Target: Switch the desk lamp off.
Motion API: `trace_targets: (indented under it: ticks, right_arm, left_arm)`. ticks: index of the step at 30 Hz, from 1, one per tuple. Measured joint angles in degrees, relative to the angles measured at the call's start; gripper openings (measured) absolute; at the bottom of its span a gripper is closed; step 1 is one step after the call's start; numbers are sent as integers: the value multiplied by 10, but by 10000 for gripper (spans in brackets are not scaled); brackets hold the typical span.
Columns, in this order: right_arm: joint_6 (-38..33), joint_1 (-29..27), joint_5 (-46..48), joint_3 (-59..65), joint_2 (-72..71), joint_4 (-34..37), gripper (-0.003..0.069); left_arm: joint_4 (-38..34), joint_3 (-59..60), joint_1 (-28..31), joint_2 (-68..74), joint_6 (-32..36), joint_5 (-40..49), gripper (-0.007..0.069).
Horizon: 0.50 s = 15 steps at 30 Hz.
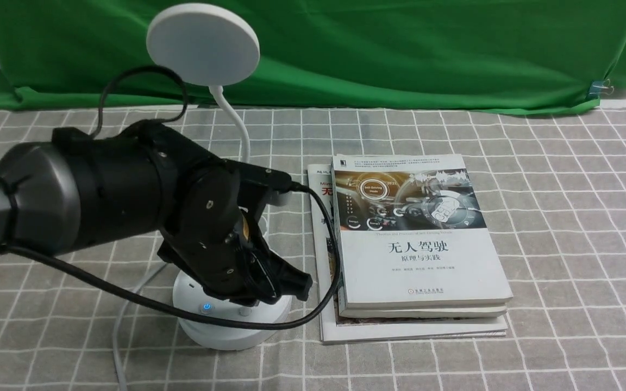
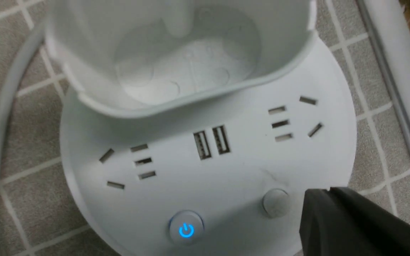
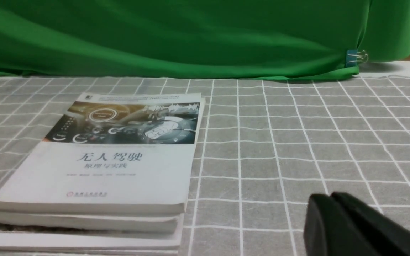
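The white desk lamp [image 1: 204, 46] stands at the left, its disc head up on a thin gooseneck over a round base [image 1: 220, 326]. In the left wrist view the base [image 2: 233, 170] shows its sockets, two USB ports, a cup holder [image 2: 176, 53], a blue-lit power button [image 2: 186, 229] and a plain round button [image 2: 275, 202]. My left gripper [image 2: 327, 192] is shut and empty, its tip just beside the plain button over the base's edge. It also shows in the front view [image 1: 299, 282]. My right gripper [image 3: 329, 199] is shut and empty, low over the cloth.
A stack of books [image 1: 416, 244] lies right of the lamp base, also in the right wrist view [image 3: 101, 160]. The lamp's white cord [image 1: 123, 326] runs off the front left. A green cloth backdrop [image 1: 400, 49] closes the far side of the checked tablecloth [image 1: 574, 228].
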Motion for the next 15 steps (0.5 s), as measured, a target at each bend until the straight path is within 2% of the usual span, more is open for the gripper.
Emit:
trace_targets:
  ticks: [8, 12, 15]
  right_arm:
    - [0, 0, 0, 0, 0, 0, 36]
    - [0, 0, 0, 0, 0, 0, 36]
    - [0, 0, 0, 0, 0, 0, 36]
  left_arm:
    - [-5, 51, -1, -84, 15, -22, 1]
    - [-16, 136, -2, -197, 16, -77, 1]
    - [-31, 258, -3, -335, 16, -195, 1]
